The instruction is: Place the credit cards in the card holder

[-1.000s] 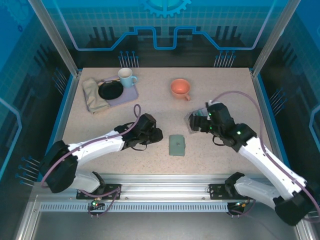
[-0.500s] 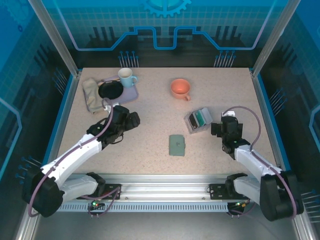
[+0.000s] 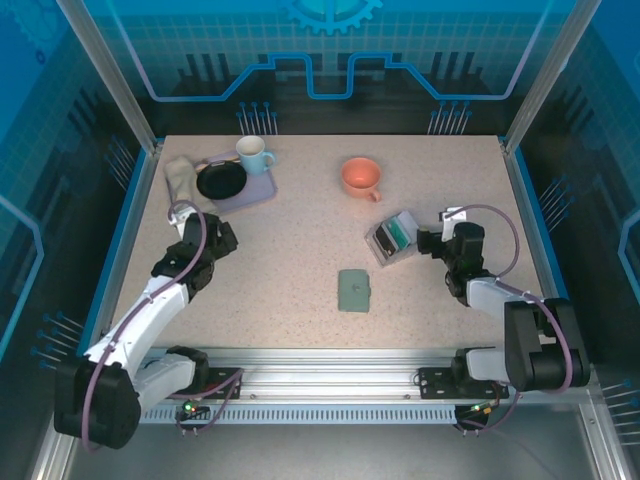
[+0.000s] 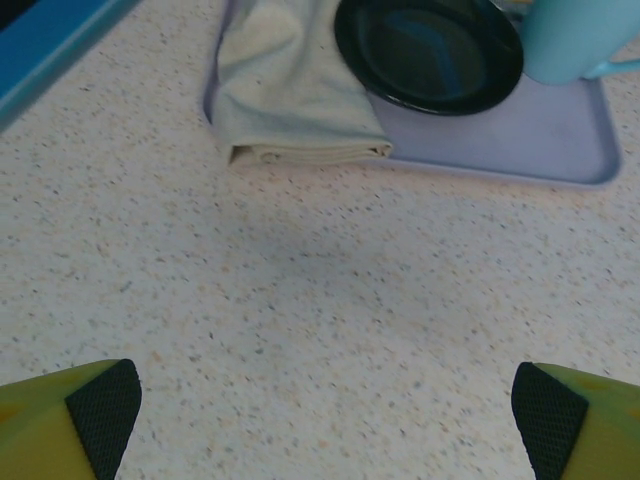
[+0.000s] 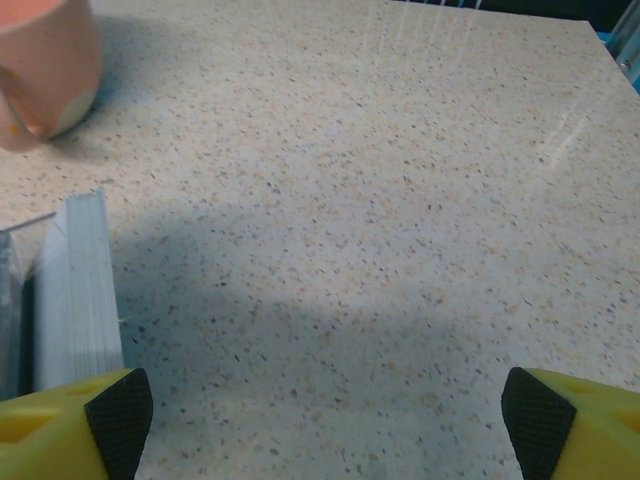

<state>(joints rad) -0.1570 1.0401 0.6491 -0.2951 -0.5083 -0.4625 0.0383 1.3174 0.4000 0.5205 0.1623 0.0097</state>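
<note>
The card holder [image 3: 353, 290], a flat grey-green wallet, lies shut on the table near the front middle, with neither gripper touching it. The credit cards [image 3: 399, 235] stand on edge, teal and white, in a clear box [image 3: 391, 240] to its right rear. My right gripper [image 3: 434, 241] sits just right of that box, open and empty [image 5: 325, 410]; the box's wall [image 5: 72, 290] shows at the left of the right wrist view. My left gripper [image 3: 216, 239] hovers far left of the card holder, open with bare table between its fingers [image 4: 325, 410].
A lilac tray [image 3: 255, 189] at the back left carries a black plate [image 3: 221, 181] and a light blue mug [image 3: 253, 154], with a folded cloth [image 3: 181, 180] on its left end, close ahead of the left gripper. An orange cup [image 3: 360, 177] stands behind the box.
The left arm has swung away from the card holder to the left and its gripper has opened. The right arm has drawn back from over the box to its right side.
</note>
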